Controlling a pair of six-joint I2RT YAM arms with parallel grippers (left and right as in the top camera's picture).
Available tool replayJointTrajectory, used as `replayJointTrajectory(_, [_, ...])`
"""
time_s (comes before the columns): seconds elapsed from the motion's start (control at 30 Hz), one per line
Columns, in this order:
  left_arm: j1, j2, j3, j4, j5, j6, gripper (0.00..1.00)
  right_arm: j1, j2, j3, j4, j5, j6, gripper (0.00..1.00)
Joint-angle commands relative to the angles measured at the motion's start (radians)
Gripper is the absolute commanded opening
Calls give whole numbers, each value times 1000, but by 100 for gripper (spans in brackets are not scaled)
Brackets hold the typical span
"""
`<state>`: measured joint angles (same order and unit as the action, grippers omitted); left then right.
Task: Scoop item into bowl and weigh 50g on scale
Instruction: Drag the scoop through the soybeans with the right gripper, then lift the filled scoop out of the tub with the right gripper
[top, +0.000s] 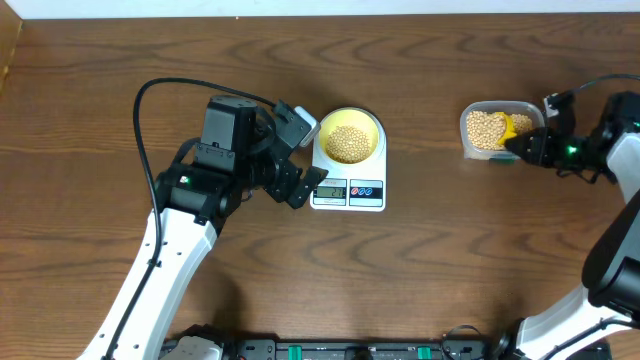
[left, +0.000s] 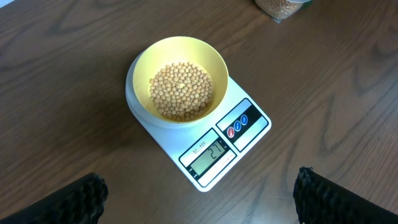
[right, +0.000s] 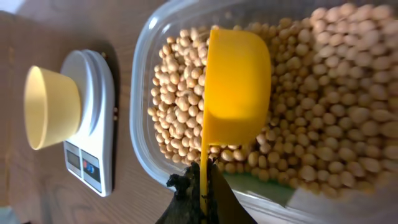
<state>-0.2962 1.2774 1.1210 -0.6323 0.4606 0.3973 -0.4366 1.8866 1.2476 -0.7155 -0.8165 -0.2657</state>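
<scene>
The pale-yellow bowl (top: 349, 137) sits on the white scale (top: 348, 190) and holds a layer of tan beans (left: 181, 91). The bowl (left: 179, 78) and scale (left: 214, 149) also show in the left wrist view, display lit. My left gripper (top: 298, 150) is open and empty, just left of the scale; its fingers frame the scale (left: 199, 193). My right gripper (right: 204, 186) is shut on the handle of the bright yellow scoop (right: 235, 93), whose cup sits over the beans (right: 323, 106) in the clear container (top: 496, 128). The bowl (right: 53, 106) and scale (right: 93, 124) show at left there.
The clear rectangular container (right: 146, 130) stands at the back right of the wooden table (top: 440, 270). A black cable (top: 160, 95) loops behind my left arm. My right arm (top: 615, 160) reaches in from the right edge.
</scene>
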Motion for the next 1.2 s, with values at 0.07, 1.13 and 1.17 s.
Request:
replayJointTrajectory(0.07, [3, -4, -5, -4, -9, 13, 98, -51, 8, -8, 8, -151, 0, 1])
replayJointTrajectory(1.13, [3, -4, -5, -4, -9, 13, 98, -140, 8, -8, 20, -335, 26, 1])
replayJointTrajectory(1.17, [3, -4, -5, -4, -9, 13, 98, -140, 8, -8, 20, -343, 26, 1])
